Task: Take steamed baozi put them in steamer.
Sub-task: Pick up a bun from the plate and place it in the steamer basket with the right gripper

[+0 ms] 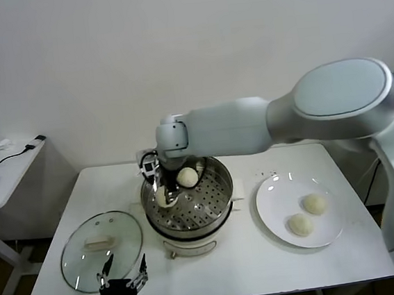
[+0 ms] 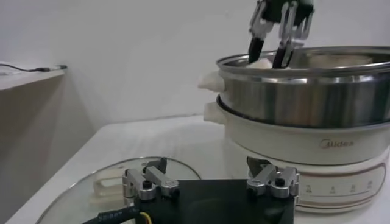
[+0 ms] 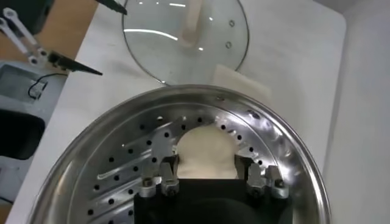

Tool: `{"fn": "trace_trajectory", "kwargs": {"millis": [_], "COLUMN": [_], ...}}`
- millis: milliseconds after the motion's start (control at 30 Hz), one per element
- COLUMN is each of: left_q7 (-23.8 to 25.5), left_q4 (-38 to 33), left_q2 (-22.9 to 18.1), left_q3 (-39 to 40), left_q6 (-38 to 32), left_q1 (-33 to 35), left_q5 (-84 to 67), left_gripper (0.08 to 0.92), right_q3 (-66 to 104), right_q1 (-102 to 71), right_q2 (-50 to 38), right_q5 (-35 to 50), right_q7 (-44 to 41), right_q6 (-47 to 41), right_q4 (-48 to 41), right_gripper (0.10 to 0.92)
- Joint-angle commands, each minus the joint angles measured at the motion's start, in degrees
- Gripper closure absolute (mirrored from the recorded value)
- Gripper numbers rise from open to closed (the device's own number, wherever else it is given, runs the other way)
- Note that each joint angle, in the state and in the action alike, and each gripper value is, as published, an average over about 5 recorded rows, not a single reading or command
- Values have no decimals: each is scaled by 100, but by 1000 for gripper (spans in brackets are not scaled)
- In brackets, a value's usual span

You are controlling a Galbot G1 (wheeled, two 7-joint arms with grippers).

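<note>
My right tool (image 1: 164,194) is down inside the steamer (image 1: 217,172), narrowed around a bun (image 3: 206,152) that sits between its two fingers just above the perforated tray (image 3: 131,167). From my right wrist view the bun looks to be at or very near the tray; I can't tell whether it is actually resting on it yet. I judge this bun is at the point of being set down, not yet let go.

A second bun (image 1: 187,177) already lies in the steamer, toward the back, just beside the one I'm holding. That makes one placed and one in hand.

Two more buns (image 1: 314,203) (image 1: 301,224) wait on the white plate (image 1: 272,206) to the right of the steamer, close together and untouched. So I reckon I'm roughly halfway: once this one is released, two trips remain.

My left tool (image 1: 123,274) is idle at the near edge of the worktop (image 1: 250,261), fingers spread wide, with nothing between them. It hangs just beside the glass lid (image 1: 101,242), which lies flat to the left of the steamer, so the pot stands uncovered for the remaining buns.
</note>
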Motion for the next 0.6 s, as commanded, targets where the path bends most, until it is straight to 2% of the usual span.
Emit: {"fn": "trace_trajectory", "kwargs": {"millis": [33, 267, 467, 600], "left_q7": [-4, -15, -10, -2], "left_q4": [-2, -29, -131, -176], "left_q2": [-6, -19, -33, -44], "left_q3": [0, -7, -8, -25], "left_q6": [-11, -22, -7, 3], "left_q1": [23, 63, 110, 106], "left_q5": [-3, -1, 13, 6], "left_gripper": [177, 177, 177, 177], "right_q3": [66, 219, -83, -497], "right_q1": [-322, 166, 1153, 1812], "right_q2": [198, -315, -1423, -2617], "right_q5": [-161, -120, -309, -458], "right_q7": [-17, -507, -1380, -1802], "right_q6": [59, 548, 1193, 1417], "right_q4": [-348, 37, 510, 1076], "right_gripper": [384, 230, 203, 203]}}
